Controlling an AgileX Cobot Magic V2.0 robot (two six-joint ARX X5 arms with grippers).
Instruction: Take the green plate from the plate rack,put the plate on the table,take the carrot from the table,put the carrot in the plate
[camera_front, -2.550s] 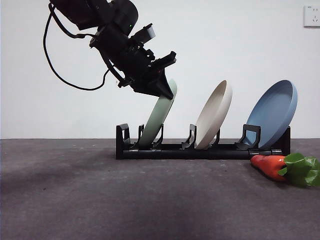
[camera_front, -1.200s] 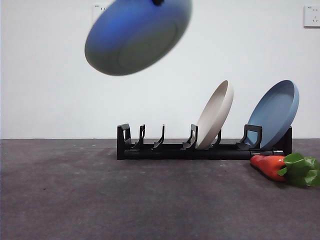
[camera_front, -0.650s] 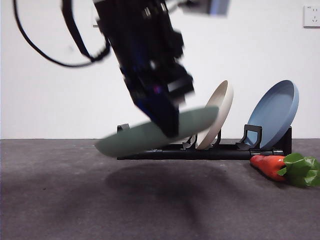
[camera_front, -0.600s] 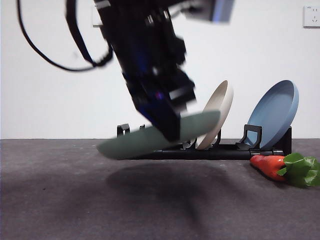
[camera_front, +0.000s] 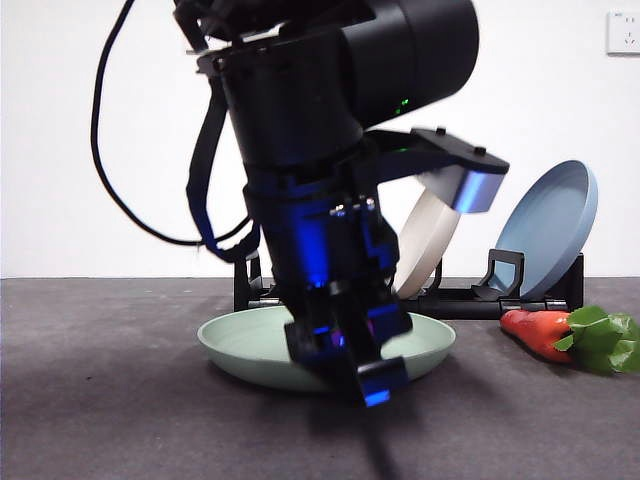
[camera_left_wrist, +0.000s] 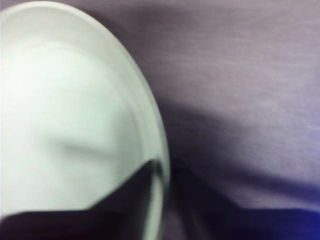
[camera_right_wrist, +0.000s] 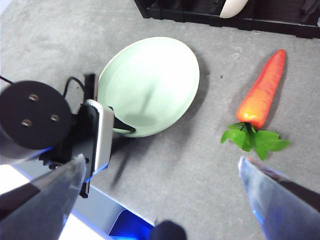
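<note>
The green plate (camera_front: 240, 345) lies flat on the table (camera_front: 110, 420) in front of the plate rack (camera_front: 460, 300). My left gripper (camera_front: 350, 365) reaches down at the plate's near rim. In the left wrist view its two jaws straddle the plate's rim (camera_left_wrist: 157, 150), starting to open. The carrot (camera_front: 540, 332) lies on the table at the right, its leaves pointing right. My right gripper (camera_right_wrist: 161, 161) hangs high above the table, open and empty. Its view shows the green plate (camera_right_wrist: 150, 85), the carrot (camera_right_wrist: 260, 95) and the left arm (camera_right_wrist: 45, 125).
A beige plate (camera_front: 425, 245) and a blue plate (camera_front: 545, 230) stand tilted in the rack behind. The rack's left slots are empty. A wall socket (camera_front: 623, 32) is on the wall at the upper right.
The left gripper has brought the green plate down from a tilt in the air to lie flat on the table. The arm has come lower and nearer to the camera.
</note>
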